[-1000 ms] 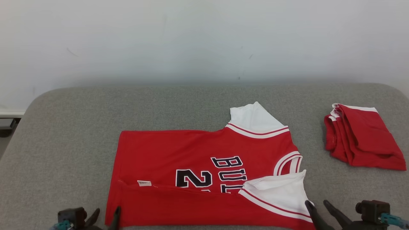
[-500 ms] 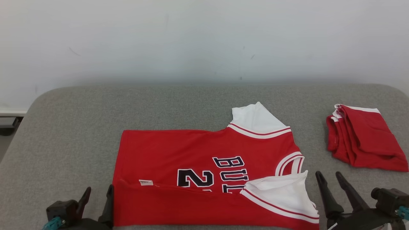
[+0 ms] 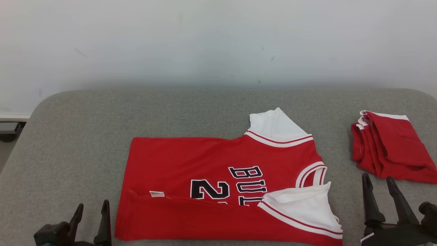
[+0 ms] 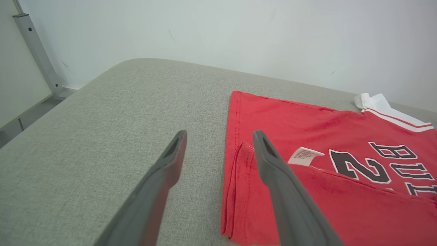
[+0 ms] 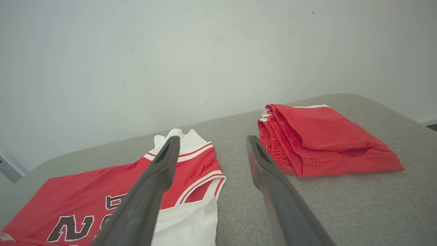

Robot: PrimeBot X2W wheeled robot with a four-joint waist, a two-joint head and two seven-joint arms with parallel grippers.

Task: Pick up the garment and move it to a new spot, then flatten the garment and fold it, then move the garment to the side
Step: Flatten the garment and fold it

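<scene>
1. Head view: a grey padded table is seen against a pale wall, and everything in play is carried on it.
2. The red jersey is spread across the middle of the table, hem to the left and collar to the right, with its near long edge turned up over part of the lettering. The folding is judged to be begun but far from done. The turned flap could be dragged open if only one end is lifted. The far white sleeve, which juts beyond the outline, could be left sticking out of the finished fold.
3. A folded red garment is laid well apart from the jersey, at the right. It could be knocked or snagged by the right tool, since it lies just beyond that tool.
4. The left tool is held with jaws apart and nothing between them, just beside the jersey's near hem corner. In the left wrist view one finger is seen over the hem edge; whether it touches cannot be told. The right tool is likewise spread and empty, over bare table between the near white sleeve and the folded garment.
5. A small white label is exposed at the fold line, near the left tool.
</scene>
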